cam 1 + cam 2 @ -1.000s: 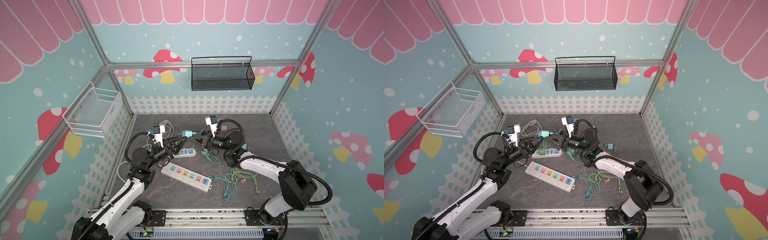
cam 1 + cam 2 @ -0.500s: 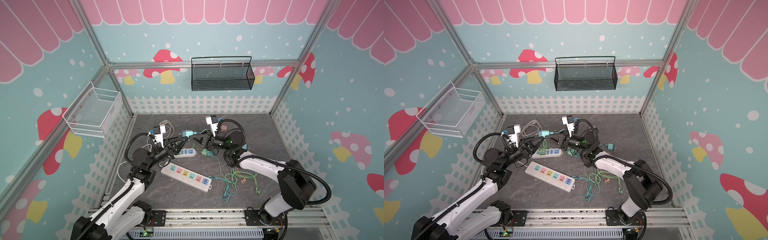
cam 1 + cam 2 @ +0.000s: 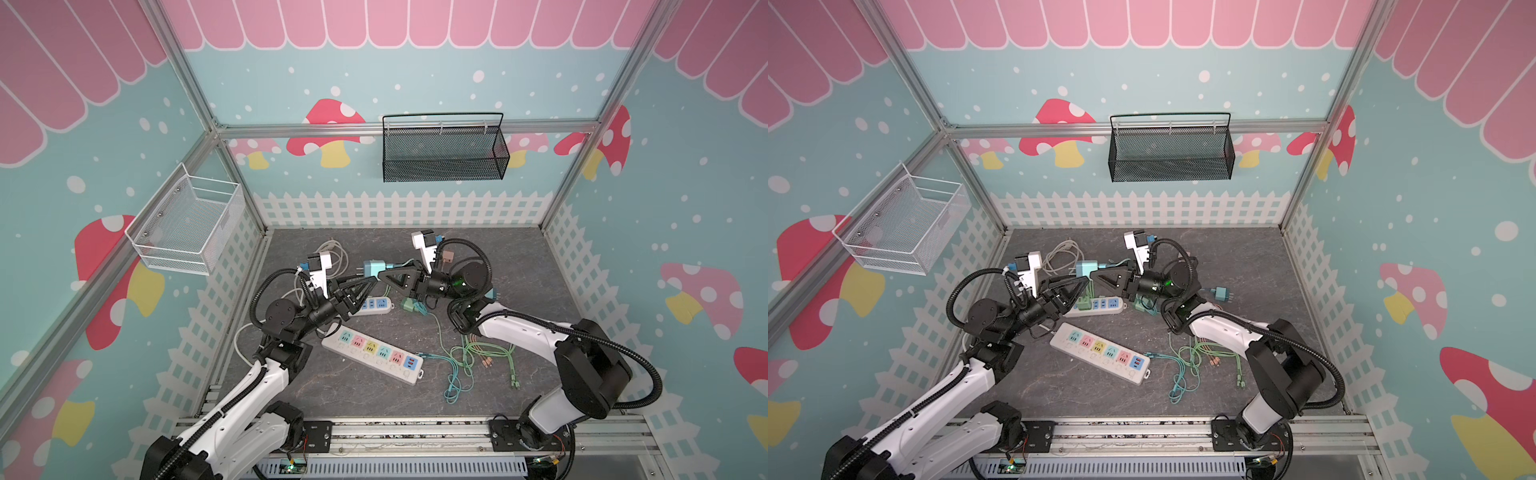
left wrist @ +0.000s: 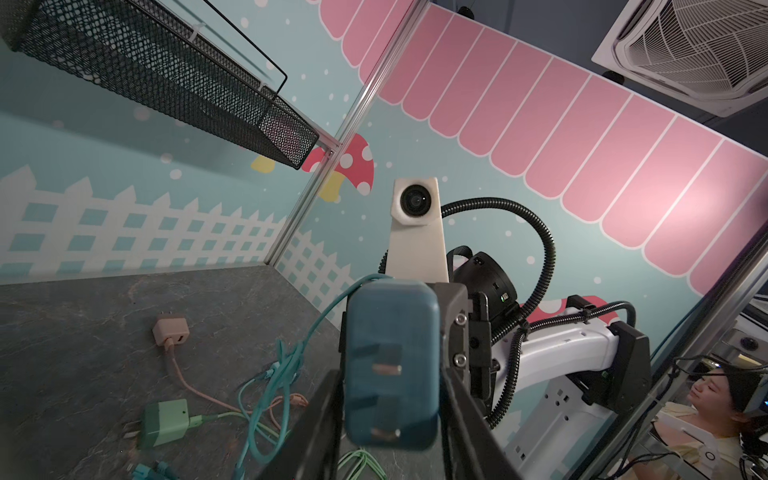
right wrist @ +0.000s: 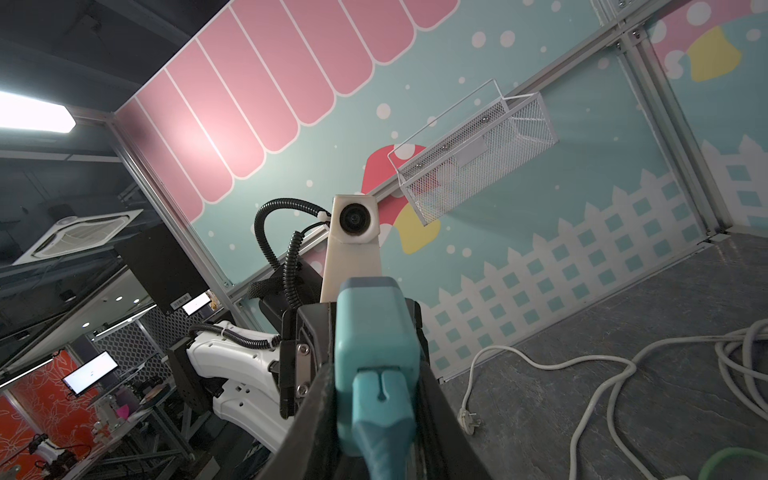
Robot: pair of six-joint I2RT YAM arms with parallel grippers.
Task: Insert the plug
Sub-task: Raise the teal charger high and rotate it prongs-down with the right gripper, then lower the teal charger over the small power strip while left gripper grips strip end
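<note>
Pinching rounded teal plastic plug point(image 5: 376, 328): right claw point(image 5: 376, 368), black, triangular.

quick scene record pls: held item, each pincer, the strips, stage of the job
held item: blue charger plug, off the table, cable attached
right pincer: shut on the plug
left pincer: at the plug, grip unclear
strips: pastel power strip; small power strip farther back
stage: plug not yet inserted

The blurred teal rectangular plastic plug adapter point(image 4: 392, 332) hides from us whether the left gripper point(image 4: 390, 374) touches it. Its black fingers point(image 4: 316, 436) run off the left wrist view's edge.
</note>
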